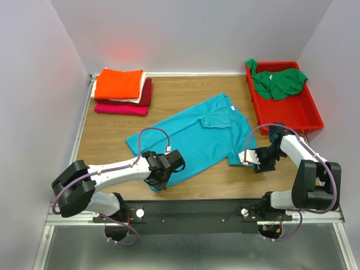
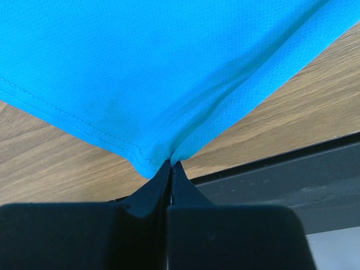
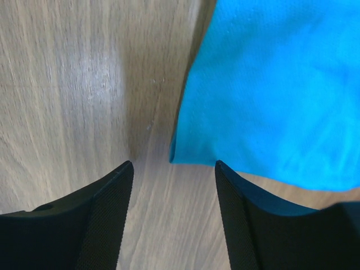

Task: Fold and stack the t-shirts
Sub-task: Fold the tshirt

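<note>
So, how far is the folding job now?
Done: four folded shirts sit in a stack at the back left. In hand: the teal shirt lies partly folded; the left fingers pinch one corner, the right fingers are open around another. Left: folding it, then the green shirt in the bin.

Matt cloth t-shirt (image 1: 197, 135), wood-grain table (image 1: 112, 138)

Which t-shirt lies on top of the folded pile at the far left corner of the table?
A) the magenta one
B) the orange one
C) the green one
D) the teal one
B: the orange t-shirt lies uppermost there, folded flat, with the magenta t-shirt showing at the bottom.
</note>
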You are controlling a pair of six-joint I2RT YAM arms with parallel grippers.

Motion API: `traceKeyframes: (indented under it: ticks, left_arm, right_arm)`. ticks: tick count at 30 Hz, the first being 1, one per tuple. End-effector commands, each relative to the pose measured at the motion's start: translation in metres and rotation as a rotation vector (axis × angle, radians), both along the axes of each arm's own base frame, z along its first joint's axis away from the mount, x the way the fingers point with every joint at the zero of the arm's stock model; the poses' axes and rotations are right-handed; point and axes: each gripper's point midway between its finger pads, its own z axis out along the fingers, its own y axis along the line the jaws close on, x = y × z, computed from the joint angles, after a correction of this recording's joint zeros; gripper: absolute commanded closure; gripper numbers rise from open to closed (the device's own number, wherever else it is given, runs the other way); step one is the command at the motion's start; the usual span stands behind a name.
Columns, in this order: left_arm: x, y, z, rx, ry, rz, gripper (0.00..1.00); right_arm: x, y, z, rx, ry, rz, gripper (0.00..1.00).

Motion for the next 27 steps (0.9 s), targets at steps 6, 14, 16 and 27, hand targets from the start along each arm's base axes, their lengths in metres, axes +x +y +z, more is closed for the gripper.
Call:
traceKeyframes:
  ticks: [6, 14, 16, 27]
  left_arm:
    - [0.001, -0.009, 0.0, -0.033, 0.013, -0.016, 0.96]
    - [0.002, -0.008, -0.002, -0.035, 0.011, -0.011, 0.96]
    - [0.003, -0.009, -0.002, -0.039, 0.009, -0.01, 0.96]
    - [0.012, -0.01, 0.007, -0.074, -0.026, 0.017, 0.96]
  right_arm:
    - [-0.001, 0.012, -0.013, 0.075, 0.04, 0.005, 0.44]
    - [-0.002, 0.008, -0.022, 0.055, 0.05, -0.017, 0.67]
    - [0.002, 0.008, -0.019, 0.055, 0.038, -0.034, 0.75]
    - [0.046, 0.015, 0.03, 0.13, -0.097, -0.204, 0.99]
